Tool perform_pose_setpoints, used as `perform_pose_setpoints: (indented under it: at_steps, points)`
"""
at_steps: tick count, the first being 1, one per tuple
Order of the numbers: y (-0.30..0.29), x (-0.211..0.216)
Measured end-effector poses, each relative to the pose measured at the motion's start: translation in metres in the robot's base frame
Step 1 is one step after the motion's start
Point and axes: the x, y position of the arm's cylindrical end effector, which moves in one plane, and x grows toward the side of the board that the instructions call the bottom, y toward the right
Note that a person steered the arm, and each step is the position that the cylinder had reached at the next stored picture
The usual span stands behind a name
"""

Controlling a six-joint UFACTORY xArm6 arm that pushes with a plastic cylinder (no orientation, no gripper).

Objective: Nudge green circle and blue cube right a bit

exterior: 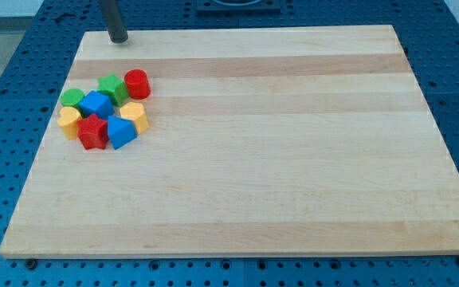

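Note:
The green circle [72, 98] sits at the left end of a tight cluster of blocks near the board's left edge. The blue cube [96, 104] touches it on its right. My tip [118, 38] is at the view's top left, near the board's top edge, well above the cluster and apart from every block.
The same cluster holds a green star [113, 88], a red cylinder [137, 83], a yellow hexagon-like block [135, 116], a yellow block [70, 122], a red star [92, 131] and a blue triangle-like block [121, 132]. The wooden board [277, 159] lies on a blue perforated table.

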Motion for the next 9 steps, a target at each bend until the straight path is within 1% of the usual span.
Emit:
perform_pose_setpoints:
  at_steps: [1, 2, 3, 4, 5, 6, 7, 9]
  points:
    - [-0.011, 0.001]
    - [-0.054, 0.013]
    - [-0.055, 0.013]
    - [-0.058, 0.042]
    - [-0.065, 0.089]
    - [-0.065, 0.089]
    - [-0.065, 0.146]
    - [-0.057, 0.187]
